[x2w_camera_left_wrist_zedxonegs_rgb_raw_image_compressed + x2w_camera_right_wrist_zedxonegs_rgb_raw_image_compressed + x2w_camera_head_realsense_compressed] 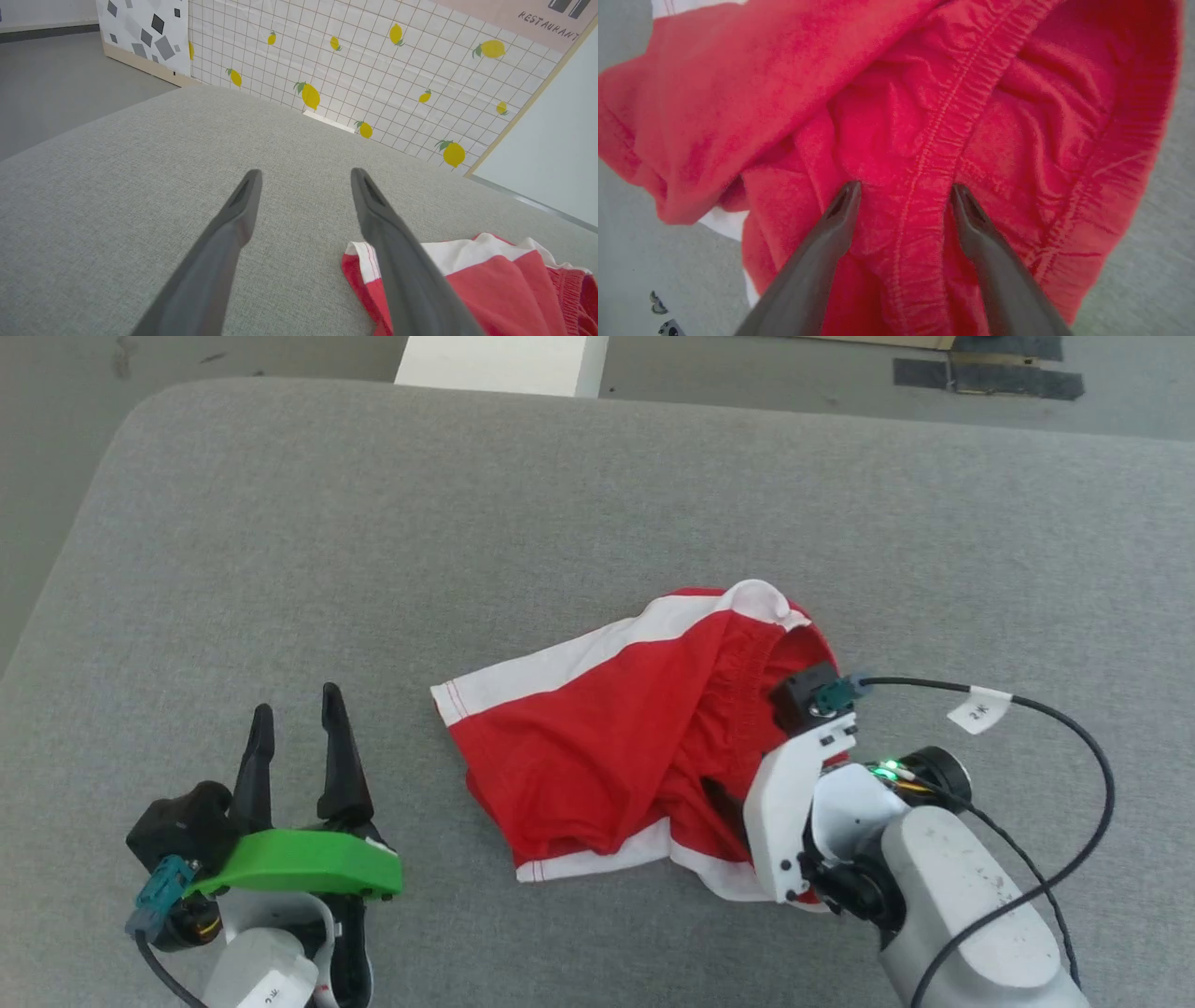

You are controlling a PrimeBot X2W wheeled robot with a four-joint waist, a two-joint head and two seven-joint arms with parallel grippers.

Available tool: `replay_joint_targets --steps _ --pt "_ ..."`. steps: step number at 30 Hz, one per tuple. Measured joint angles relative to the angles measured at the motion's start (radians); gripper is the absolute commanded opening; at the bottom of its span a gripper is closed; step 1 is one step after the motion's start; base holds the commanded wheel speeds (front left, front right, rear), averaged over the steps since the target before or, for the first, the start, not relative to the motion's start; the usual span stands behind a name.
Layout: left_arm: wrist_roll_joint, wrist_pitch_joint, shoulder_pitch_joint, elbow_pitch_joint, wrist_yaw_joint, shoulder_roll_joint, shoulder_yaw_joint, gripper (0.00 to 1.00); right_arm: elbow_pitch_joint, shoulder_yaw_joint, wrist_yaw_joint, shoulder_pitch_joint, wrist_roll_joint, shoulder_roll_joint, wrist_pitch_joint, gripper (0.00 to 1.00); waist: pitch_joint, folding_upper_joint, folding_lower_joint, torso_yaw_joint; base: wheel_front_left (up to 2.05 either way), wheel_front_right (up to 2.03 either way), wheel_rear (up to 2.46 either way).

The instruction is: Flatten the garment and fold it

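red shorts (597, 747) are lying bunched and twisted, centre-right on the grey cushion (373, 523). flattening is barely starting, no fold yet. right gripper (903, 196) is straddling the elastic waistband (924, 154), fingers spread, nothing pinched. left gripper (299, 702) is idling near left, spread and empty.

A grey padded surface (373, 541), covered in coarse woven cloth, spreads across nearly the whole scene, and its far left corner is rounded off. On it lie red shorts (597, 747), right of the middle and toward the near side, rumpled rather than flat. A white stripe runs along their far edge (the leg hem at the left end is white too, stitched in red). Their gathered waistband (934, 140) is bunched up at the right end.
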Motion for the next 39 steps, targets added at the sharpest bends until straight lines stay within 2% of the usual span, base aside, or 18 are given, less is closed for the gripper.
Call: replay_joint_targets --steps 1,2,3,6,9,17,21,25,26,27,30,35,37,39 --pt "0.000 0.000 0.000 0.003 -0.001 -0.002 0.000 1.00 0.004 0.011 0.000 -0.006 0.006 0.000 0.008 1.00 0.004 0.0000 0.0000 0.004 0.00 0.00 0.00" --pt "0.000 0.000 0.000 0.005 -0.003 -0.003 0.000 1.00 0.005 0.015 0.000 -0.011 0.018 0.000 0.013 0.47 0.007 0.0000 0.0000 0.007 0.00 0.00 0.00" --pt "0.000 -0.001 0.000 0.006 -0.007 -0.003 0.000 1.00 0.004 0.015 0.000 -0.014 0.026 0.000 0.012 0.00 0.009 0.0000 0.0000 0.008 0.00 0.00 0.00" --pt "0.000 -0.001 -0.001 0.013 -0.009 -0.003 -0.001 1.00 0.005 -0.001 0.000 -0.015 0.031 0.000 -0.005 0.00 0.006 0.0000 0.0000 0.005 0.00 0.00 0.00" --pt "0.000 -0.001 -0.001 0.021 -0.009 -0.003 -0.002 1.00 -0.021 -0.067 0.000 0.010 0.038 0.002 -0.040 0.00 -0.008 0.0000 0.0000 -0.004 0.00 0.00 0.00" --pt "0.000 0.002 0.003 0.020 -0.008 -0.002 -0.009 1.00 -0.207 -0.411 0.000 0.209 -0.023 0.002 -0.068 0.00 -0.050 0.0000 0.0000 -0.048 0.00 0.00 0.00" --pt "-0.001 0.018 0.011 0.010 -0.004 0.003 -0.008 1.00 -0.294 -0.577 0.000 0.315 0.002 0.001 -0.056 0.00 -0.065 0.0000 0.0000 -0.077 0.00 0.00 0.00" --pt "-0.003 0.029 0.015 -0.004 0.002 0.015 -0.005 1.00 -0.316 -0.639 0.000 0.389 0.054 -0.002 -0.034 0.00 -0.074 0.0000 0.0000 -0.106 0.00 0.00 0.00" --pt "-0.006 0.034 0.017 -0.006 0.004 0.019 -0.004 1.00 -0.321 -0.637 0.000 0.399 0.064 -0.001 -0.035 0.42 -0.076 0.0000 0.0000 -0.113 0.00 0.00 0.00" --pt "-0.009 0.037 0.018 -0.007 0.006 0.020 -0.004 1.00 -0.324 -0.630 0.000 0.402 0.077 -0.001 -0.037 1.00 -0.077 0.0000 0.0000 -0.118 0.00 0.00 0.00" --pt "-0.011 0.055 0.025 -0.012 0.007 0.021 -0.013 1.00 -0.342 -0.614 0.000 0.403 0.126 0.000 -0.079 1.00 -0.082 0.0000 0.0000 -0.134 0.00 0.00 0.00" --pt "-0.028 0.138 0.020 -0.049 0.007 0.025 -0.042 1.00 -0.384 -0.658 0.000 0.388 0.170 0.000 -0.249 1.00 -0.089 0.0000 0.0000 -0.149 0.00 0.00 0.00" --pt "-0.032 0.218 0.000 -0.058 0.008 0.029 -0.069 1.00 -0.387 -0.679 0.000 0.377 0.164 0.001 -0.285 1.00 -0.088 0.0000 0.0000 -0.152 0.00 0.00 0.00" --pt "-0.047 0.360 -0.042 -0.049 0.009 0.035 -0.115 1.00 -0.384 -0.697 0.000 0.358 0.160 0.000 -0.304 1.00 -0.085 0.0000 0.0000 -0.155 0.00 0.00 0.00"
